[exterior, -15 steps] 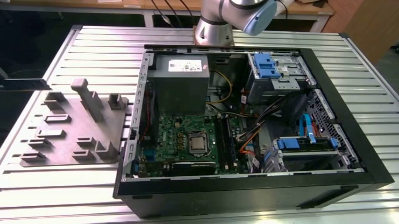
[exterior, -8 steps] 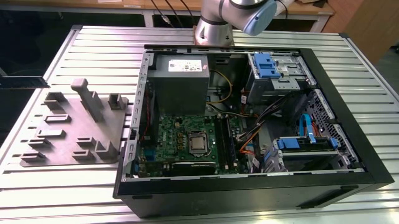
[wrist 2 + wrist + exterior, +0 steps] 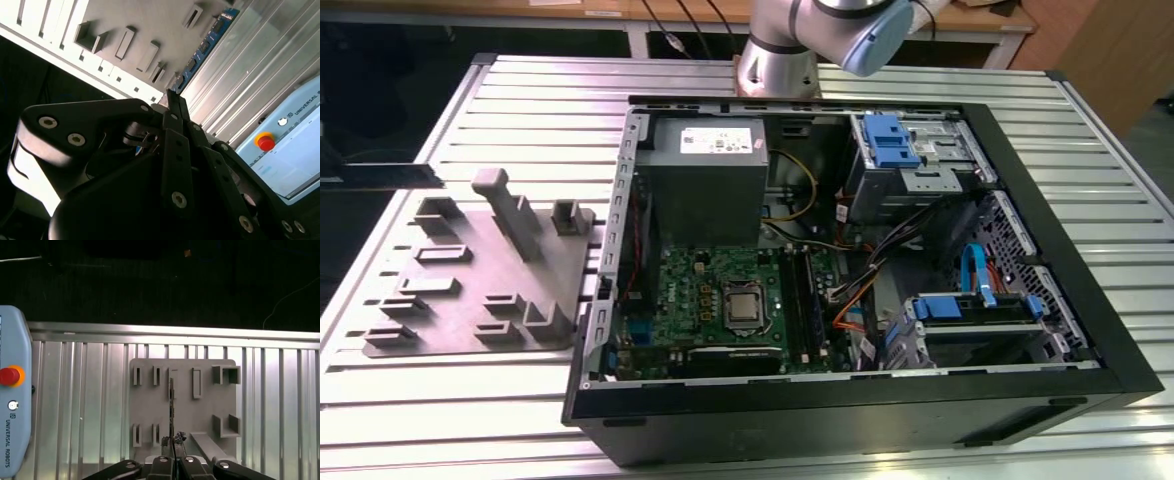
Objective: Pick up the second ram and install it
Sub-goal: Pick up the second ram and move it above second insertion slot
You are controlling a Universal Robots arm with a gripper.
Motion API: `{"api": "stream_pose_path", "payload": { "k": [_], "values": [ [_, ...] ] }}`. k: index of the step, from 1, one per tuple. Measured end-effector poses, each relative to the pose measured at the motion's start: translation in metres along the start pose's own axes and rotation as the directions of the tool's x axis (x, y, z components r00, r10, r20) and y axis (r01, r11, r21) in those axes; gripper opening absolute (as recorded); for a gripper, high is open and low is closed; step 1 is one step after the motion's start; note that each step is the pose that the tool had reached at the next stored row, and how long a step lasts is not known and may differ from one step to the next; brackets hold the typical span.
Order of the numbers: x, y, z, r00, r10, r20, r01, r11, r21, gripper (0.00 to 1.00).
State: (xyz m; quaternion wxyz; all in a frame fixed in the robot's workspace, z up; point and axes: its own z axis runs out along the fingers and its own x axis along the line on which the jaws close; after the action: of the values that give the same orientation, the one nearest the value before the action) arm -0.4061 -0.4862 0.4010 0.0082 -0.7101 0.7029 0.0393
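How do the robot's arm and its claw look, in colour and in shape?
The arm is made of round silver-grey tubes, with a light blue cap on one joint. The claw is matt black, built of flat, angular links joined by round silver screws, and it narrows to thin tips.

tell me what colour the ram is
The ram is blue with dark chips, clearest in the second wrist view.

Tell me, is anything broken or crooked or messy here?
Nothing stands out. The tool grips the thin dark blue-green memory stick by one end, and it sticks out straight over the grey plastic holder plate. The open black computer case rests flat on the slatted metal table.
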Motion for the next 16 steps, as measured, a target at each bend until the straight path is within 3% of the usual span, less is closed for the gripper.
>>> {"api": "stream_pose_path", "payload": {
  "k": [16],
  "values": [
    [0.0006, -0.0695, -0.0028, 1.0, 0.0, 0.0, 0.0, 1.0, 0.0, 0.11]
  ]
}}
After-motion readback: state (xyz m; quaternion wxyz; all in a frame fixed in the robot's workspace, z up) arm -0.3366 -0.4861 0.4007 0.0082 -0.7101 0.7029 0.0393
